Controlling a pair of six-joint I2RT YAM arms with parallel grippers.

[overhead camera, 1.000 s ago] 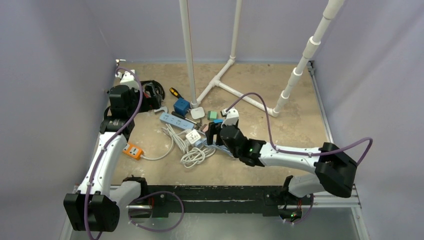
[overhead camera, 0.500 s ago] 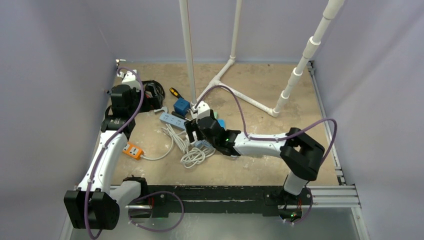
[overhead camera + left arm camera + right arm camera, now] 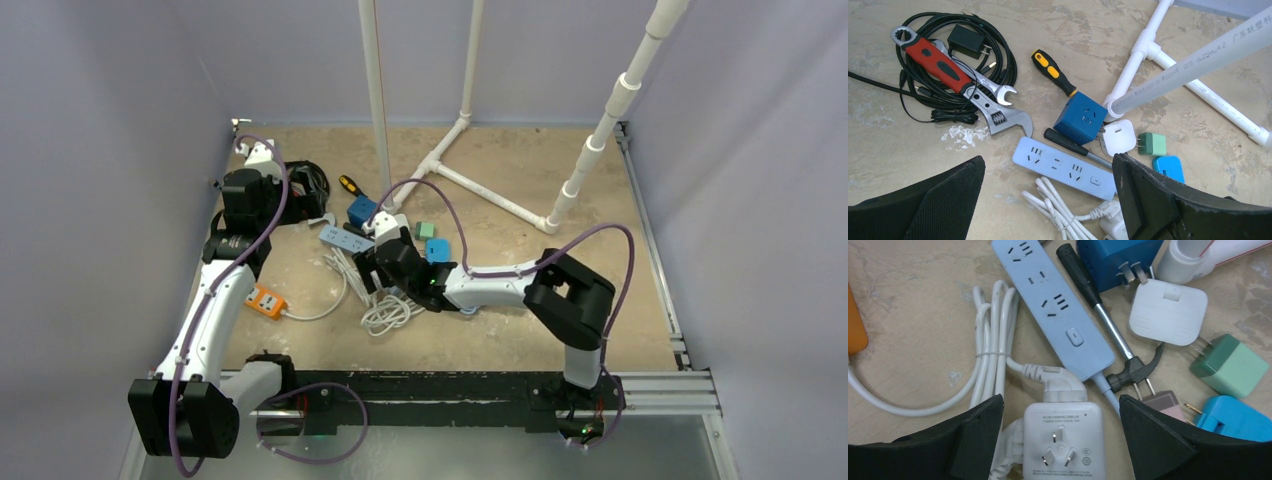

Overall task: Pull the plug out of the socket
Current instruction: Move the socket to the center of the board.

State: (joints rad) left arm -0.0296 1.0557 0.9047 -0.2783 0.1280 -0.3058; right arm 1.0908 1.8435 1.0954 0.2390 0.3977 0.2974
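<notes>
The socket is a white cube adapter (image 3: 1064,440) lying with its three prongs facing up. A white plug (image 3: 1060,384) sits in its far side, and its white cable (image 3: 993,340) runs off in a tied bundle to the left. My right gripper (image 3: 1060,405) is open and straddles the cube, one finger on each side without touching it. In the top view the right gripper (image 3: 385,262) covers the cube. My left gripper (image 3: 1048,165) hovers open and empty at the back left, above the wrenches and black cable.
Beside the socket lie the power strip (image 3: 1048,295), a hammer (image 3: 1098,310), a blue cube (image 3: 1118,260), and white (image 3: 1168,310), green (image 3: 1230,365) and blue (image 3: 1233,420) adapters. An orange socket (image 3: 266,301), wrenches (image 3: 948,70) on black cable, and a PVC frame (image 3: 480,190) stand around.
My right arm has swung left across the table to above the white socket, and its jaws have spread a little wider. The left arm has not moved.
</notes>
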